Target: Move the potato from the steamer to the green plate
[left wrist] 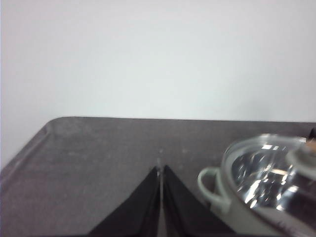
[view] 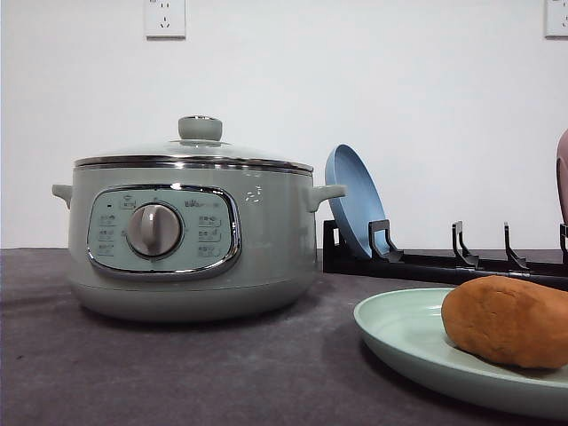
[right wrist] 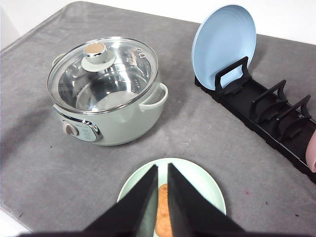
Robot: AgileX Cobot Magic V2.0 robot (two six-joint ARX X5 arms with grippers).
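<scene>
Nearest in front view: potato (view: 510, 320) lying on green plate (view: 404, 335), both cut off at right frame edge. In right wrist view, right gripper (right wrist: 162, 170) hovering above the plate, jaws narrowly parted, grasping nothing; potato partly hidden between fingers. Left gripper (left wrist: 161, 170) over bare table (left wrist: 98, 158), jaws pressed together, empty. Farther back: steamer (view: 191, 231) with lid on, interior bare through glass. Behind: blue plate (view: 353, 209) upright in black rack (view: 444, 262); pink item at rack's end mostly cropped.

Staged kitchen tabletop, steamer (view: 191, 222), dish rack (view: 444, 257), bare wall (view: 355, 80)
</scene>
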